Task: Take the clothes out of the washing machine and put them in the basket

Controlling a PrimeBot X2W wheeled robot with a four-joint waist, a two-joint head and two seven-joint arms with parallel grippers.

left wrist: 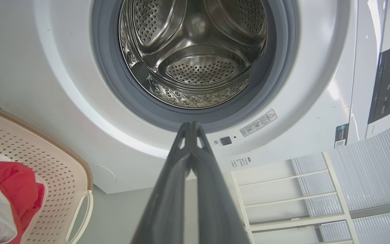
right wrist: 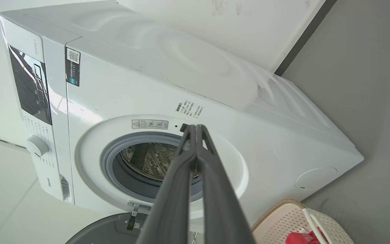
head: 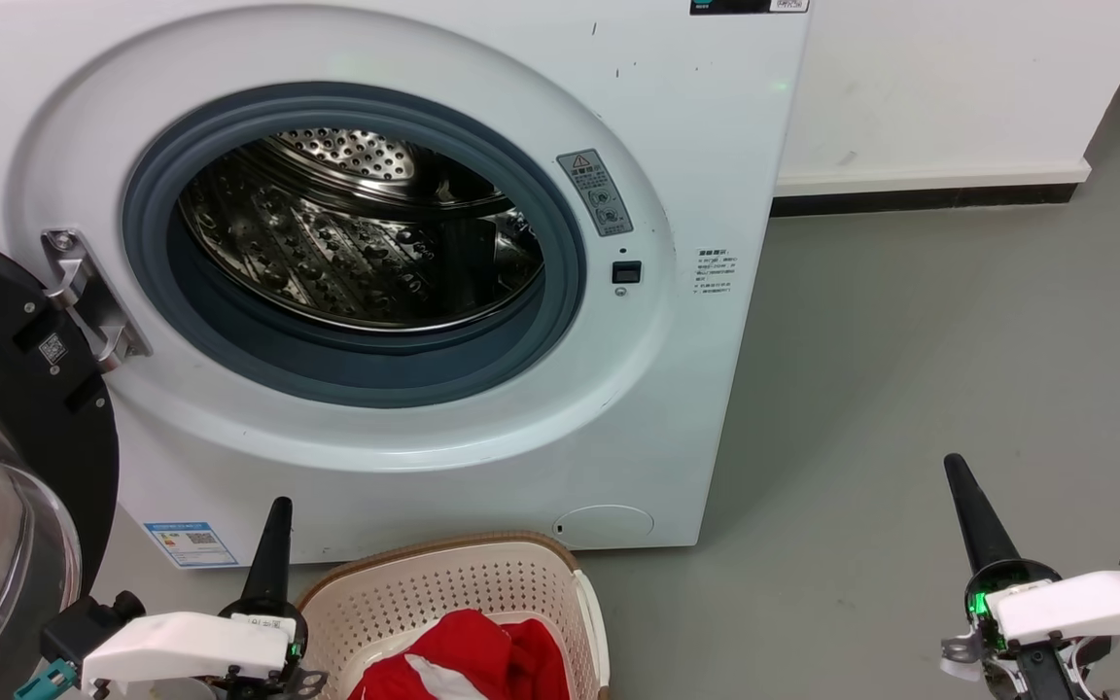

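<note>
1. Two long dark fingers of the left gripper [head: 277, 510] are pressing together on nothing, pointing up just beside the basket.
2. Over to the right, the right gripper [head: 955, 467] is hovering above the grey floor [head: 959, 340], its fingers likewise closed tight and holding nothing.
3. Bright red clothes with white stripes [head: 468, 656] are lying heaped in the oval cream perforated basket with a brown rim [head: 424, 593], which is sitting right before the machine.
4. Behind it, the large white front-loading washing machine [head: 716, 146] is standing with its black-framed glass door [head: 25, 408] swung open to the left and its perforated steel drum [head: 356, 253] gleaming.
5. By the porthole a grey warning-triangle sticker [head: 596, 192] is showing, and a blue-edged label with a QR code [head: 191, 542] is sitting low on the front.
6. Beside the black control panel [right wrist: 29, 86], a dark QR sticker [right wrist: 73, 66] is clinging to the machine; all this writing is proving too small for me to read.
</note>
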